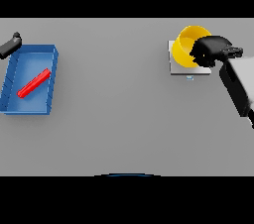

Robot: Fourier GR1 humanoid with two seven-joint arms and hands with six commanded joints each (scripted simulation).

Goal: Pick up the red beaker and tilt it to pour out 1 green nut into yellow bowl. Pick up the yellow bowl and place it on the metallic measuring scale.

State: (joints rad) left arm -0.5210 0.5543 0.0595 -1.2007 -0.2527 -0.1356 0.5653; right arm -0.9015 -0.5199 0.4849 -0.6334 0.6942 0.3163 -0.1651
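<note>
The yellow bowl [187, 44] is tilted over the metallic measuring scale [184, 67] at the far right of the table. My right hand [210, 51] is shut on the bowl's right rim, its arm coming in from the right edge. The bowl hides much of the scale's top; whether it touches the scale I cannot tell. My left hand [11, 44] shows at the far left edge, just above the blue tray's corner, fingers straight and holding nothing. The red beaker [33, 83] lies on its side inside the blue tray. No green nut is visible.
A blue tray [51, 82] sits at the left of the table with the red beaker lying diagonally in it. A small pale tab [189, 77] sticks out at the scale's near edge. Grey tabletop [114, 94] spans the middle.
</note>
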